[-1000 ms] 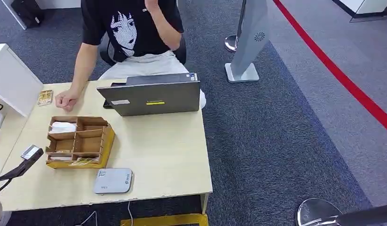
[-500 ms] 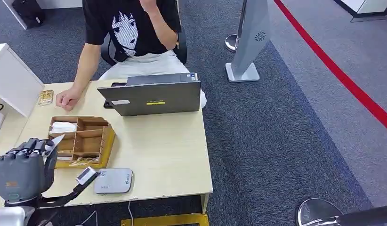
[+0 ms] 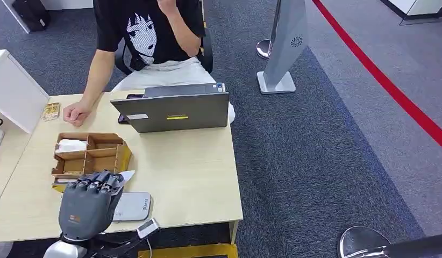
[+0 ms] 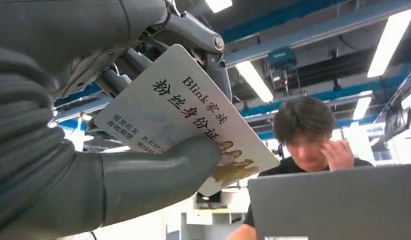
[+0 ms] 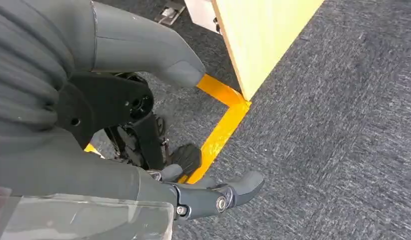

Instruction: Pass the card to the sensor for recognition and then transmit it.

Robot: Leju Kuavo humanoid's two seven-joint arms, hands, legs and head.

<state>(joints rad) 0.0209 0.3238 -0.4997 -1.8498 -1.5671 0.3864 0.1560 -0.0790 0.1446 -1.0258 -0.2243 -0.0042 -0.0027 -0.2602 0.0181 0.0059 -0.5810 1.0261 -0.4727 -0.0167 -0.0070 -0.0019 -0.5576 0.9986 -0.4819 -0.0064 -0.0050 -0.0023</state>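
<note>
My left hand (image 3: 90,203) is raised over the table's front edge, its back toward the head camera. It pinches a white card (image 3: 125,176) whose corner pokes out past the fingers. In the left wrist view the card (image 4: 186,112) has black printed characters and is held between the thumb (image 4: 158,172) and the fingers. The grey flat sensor (image 3: 135,205) lies on the table just right of and partly under that hand. My right hand (image 5: 143,150) hangs low over the carpet beside the table, fingers apart, holding nothing.
A wooden compartment box (image 3: 90,156) stands just beyond my left hand. A grey laptop (image 3: 176,110) sits at the table's far side, with a person (image 3: 149,37) seated behind it, one fist on the table. A white block (image 3: 14,91) is at far left. A yellow floor line (image 5: 221,132) runs below.
My left hand came into view at the table's left front and moved right with the card; it now sits by the sensor. The person has barely moved.
</note>
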